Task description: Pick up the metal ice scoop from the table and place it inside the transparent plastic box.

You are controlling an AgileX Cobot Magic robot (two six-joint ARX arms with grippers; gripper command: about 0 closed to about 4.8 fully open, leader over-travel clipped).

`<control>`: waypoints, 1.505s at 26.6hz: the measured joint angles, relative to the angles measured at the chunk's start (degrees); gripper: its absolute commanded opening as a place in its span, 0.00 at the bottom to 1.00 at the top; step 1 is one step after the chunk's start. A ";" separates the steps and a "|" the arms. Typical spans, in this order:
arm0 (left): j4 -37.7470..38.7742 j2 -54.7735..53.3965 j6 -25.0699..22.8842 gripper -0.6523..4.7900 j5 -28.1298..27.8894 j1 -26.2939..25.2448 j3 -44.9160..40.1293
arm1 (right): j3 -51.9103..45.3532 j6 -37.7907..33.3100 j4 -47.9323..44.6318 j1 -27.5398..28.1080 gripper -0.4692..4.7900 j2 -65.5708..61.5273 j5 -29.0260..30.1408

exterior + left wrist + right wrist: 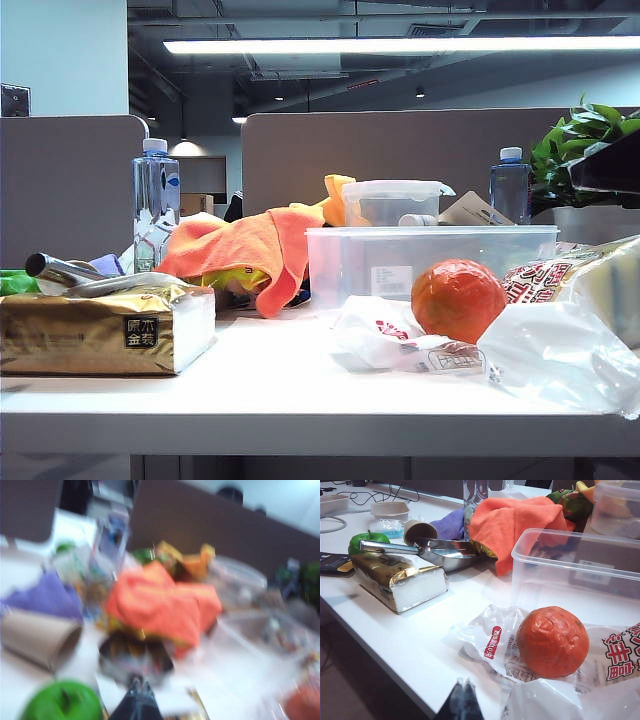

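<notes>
The metal ice scoop [422, 550] lies on the white table [420, 640] with its handle across the gold tissue pack [400, 577]. In the exterior view only its handle [50, 268] shows, at the left. The transparent plastic box [430, 260] stands at centre right, beside the scoop's bowl and behind an orange ball [552, 640]. My right gripper [463, 684] is shut and empty, at the table's front edge, well short of the scoop. My left gripper [141, 682] is shut and empty too. Its view is blurred; a dark shape [135, 657] just ahead may be the scoop. Only part of my right gripper shows in the exterior view.
An orange cloth [512, 522] is heaped behind the scoop. A green apple [367, 540], a cardboard tube [417, 530] and a purple cloth [450, 525] lie near the handle. Plastic bags [492, 640] surround the ball. A smaller lidded container [395, 200] and water bottles [155, 205] stand behind.
</notes>
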State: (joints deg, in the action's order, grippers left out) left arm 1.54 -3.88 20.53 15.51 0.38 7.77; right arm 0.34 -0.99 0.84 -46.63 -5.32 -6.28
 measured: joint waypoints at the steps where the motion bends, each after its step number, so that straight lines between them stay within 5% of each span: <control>1: 2.62 -2.75 -0.48 0.11 1.42 0.00 1.90 | 0.00 0.00 0.00 0.00 0.09 0.00 0.00; 5: 11.06 -16.02 -1.73 0.14 3.50 0.00 10.23 | 0.00 0.00 0.00 -0.09 0.09 0.00 -0.02; 6: 11.93 -18.84 -1.99 0.24 3.45 0.00 12.31 | 0.00 0.00 0.00 -0.11 0.09 0.00 -0.02; 9: 17.25 -31.91 -3.56 0.79 3.63 0.00 21.24 | 0.00 0.00 0.00 -0.13 0.09 0.00 0.00; 10: 18.97 -37.27 -4.35 0.81 3.91 0.00 25.16 | 0.00 0.00 0.00 -0.13 0.09 0.00 0.00; 22: 45.46 -74.42 -10.38 0.80 8.81 6.19 55.06 | 0.00 0.00 0.00 -0.31 0.09 0.00 -0.02; 28: 51.10 -81.64 -10.73 0.78 2.80 11.82 59.98 | 0.00 0.00 0.00 -0.31 0.09 -0.04 0.00; 37: 54.77 -84.15 -11.56 0.78 -6.80 13.35 60.43 | 0.00 0.00 0.00 -0.31 0.09 -0.07 -0.02; 40: 54.49 -84.15 -11.96 0.62 -7.06 13.33 60.43 | 0.00 0.00 0.00 -0.31 0.09 -0.07 0.00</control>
State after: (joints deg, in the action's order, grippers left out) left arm 56.03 -88.03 8.58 8.45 13.72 68.20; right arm 0.34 -0.99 0.84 -46.94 -5.39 -6.28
